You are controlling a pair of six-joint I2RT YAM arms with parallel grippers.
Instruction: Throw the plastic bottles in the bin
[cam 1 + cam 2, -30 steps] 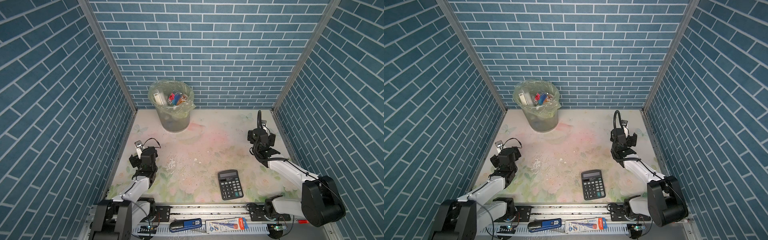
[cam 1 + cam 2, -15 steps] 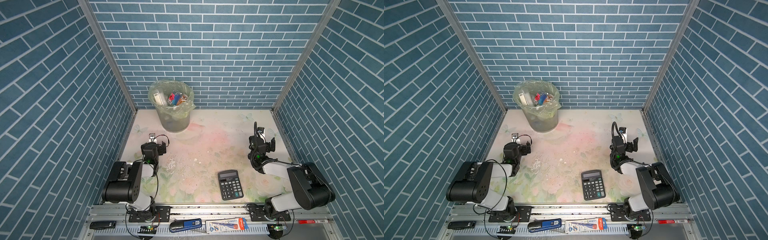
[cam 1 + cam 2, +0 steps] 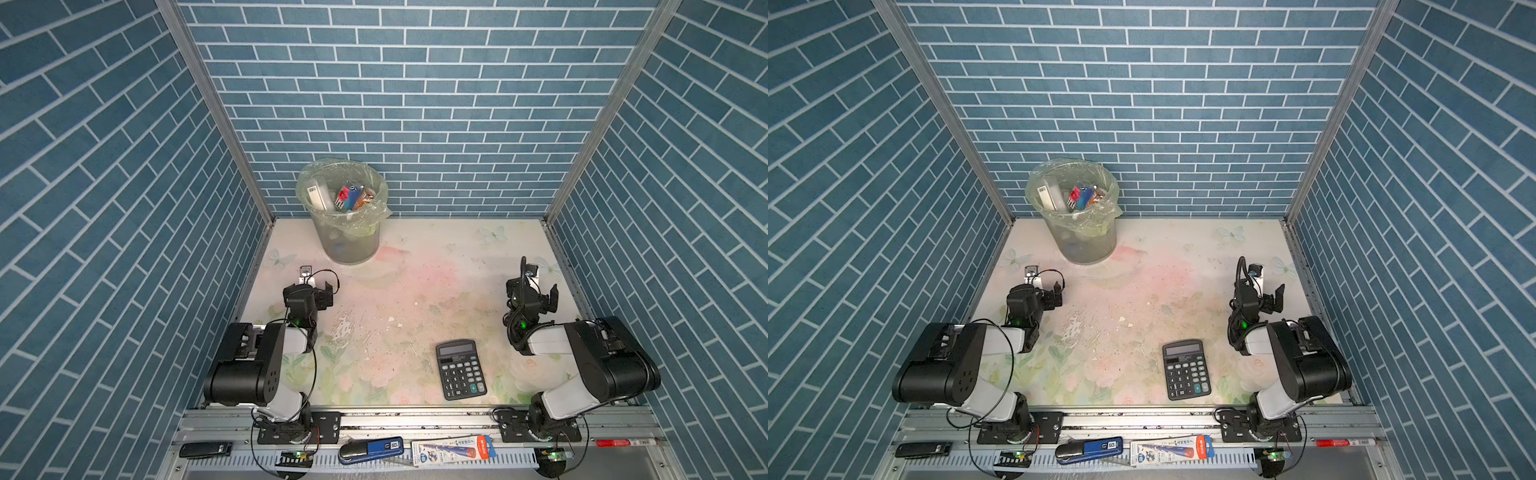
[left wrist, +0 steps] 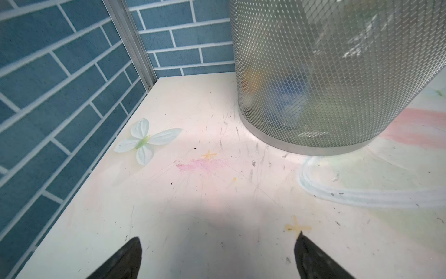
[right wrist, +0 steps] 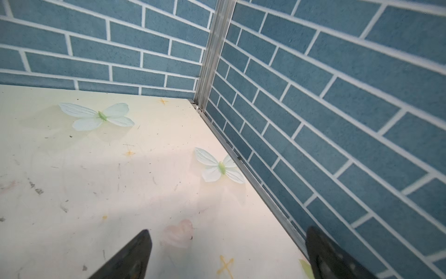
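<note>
Grippers above the table at its left and right sides, left arm still, right arm moving and the job apparently finished.

In both top views the plastic bottles (image 3: 351,197) lie heaped inside the bin (image 3: 345,245) by the back wall. I see none on the table (image 3: 415,291), only a calculator (image 3: 460,369). The left gripper (image 3: 316,290) and right gripper (image 3: 540,291) hold nothing. In the left wrist view the jaws are spread wide over bare table, with the bin (image 4: 313,84) close ahead. In the right wrist view the jaws are likewise spread, facing a bare corner. I'd say the next move is only a last check for strays, leaving the calculator alone.
</note>
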